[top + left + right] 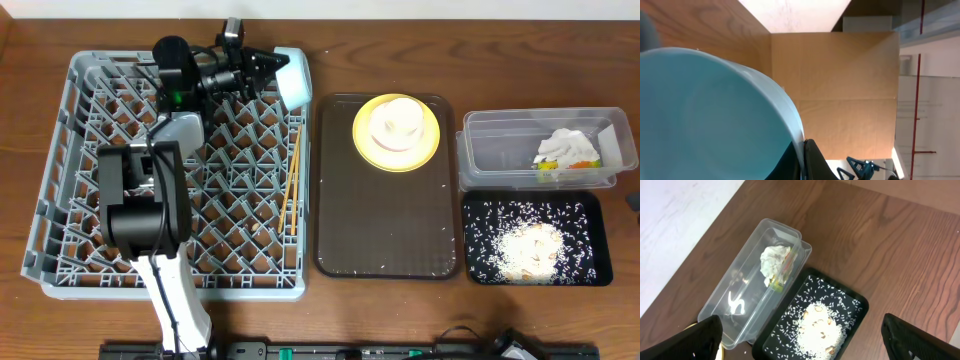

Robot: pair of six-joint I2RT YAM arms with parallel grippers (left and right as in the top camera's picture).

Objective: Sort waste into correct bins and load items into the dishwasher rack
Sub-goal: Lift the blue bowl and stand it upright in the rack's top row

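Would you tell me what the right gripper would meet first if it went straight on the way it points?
Probably the rice in the black tray, which lies between the right gripper's open fingers in its wrist view; its height above is unclear.

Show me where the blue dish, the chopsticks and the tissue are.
blue dish [294, 82]: overhead view, middle of its visible side.
chopsticks [293, 185]: overhead view, middle of their length.
tissue [774, 261]: right wrist view, centre of the wad.

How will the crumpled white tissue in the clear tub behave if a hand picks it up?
The tissue looks soft and crumpled, so probably light and squashy. The wrapper lies against it and might come along.
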